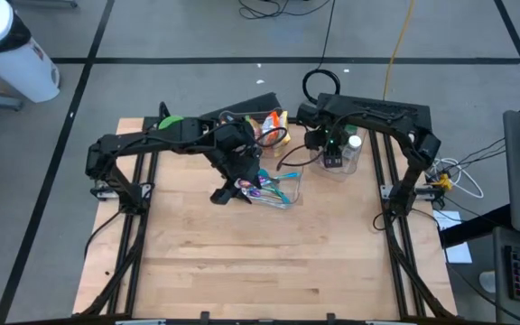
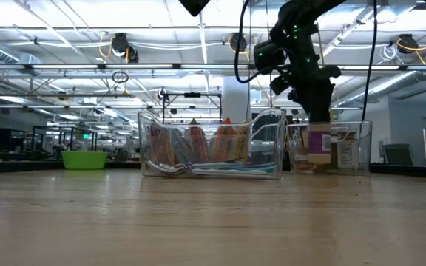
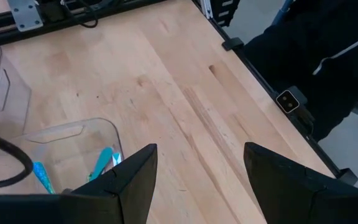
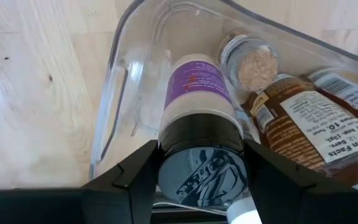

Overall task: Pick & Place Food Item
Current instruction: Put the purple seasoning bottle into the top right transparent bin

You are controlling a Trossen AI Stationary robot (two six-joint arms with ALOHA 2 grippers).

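Observation:
A jar with a purple label and a black lid [image 4: 197,93] stands upright inside a clear bin [image 4: 120,81] at the table's far right, also seen in the low view as the jar [image 2: 318,145]. My right gripper [image 4: 201,177] [image 1: 332,153] points down over it and is shut on its lid. A second clear bin [image 1: 278,188] [image 2: 213,151] near the table's middle holds colourful cutlery. My left gripper [image 3: 201,180] [image 1: 230,191] hangs open above the table beside that bin's corner [image 3: 98,134], with nothing between its fingers. My right gripper pinches the jar's black lid [image 4: 201,155] between its two fingers, one on each side of the rim. The fingers come from above, pointing down. The jar stays upright, its body down inside the bin; whether its base rests on the bin's floor I cannot tell.
In the right bin beside the jar lie a brown-labelled container [image 4: 316,124] and a small jar of grains [image 4: 257,62]. Orange packets [image 1: 273,122] and a green bowl [image 1: 170,120] sit at the table's far edge. Bare wood [image 1: 260,262] spreads over the near half.

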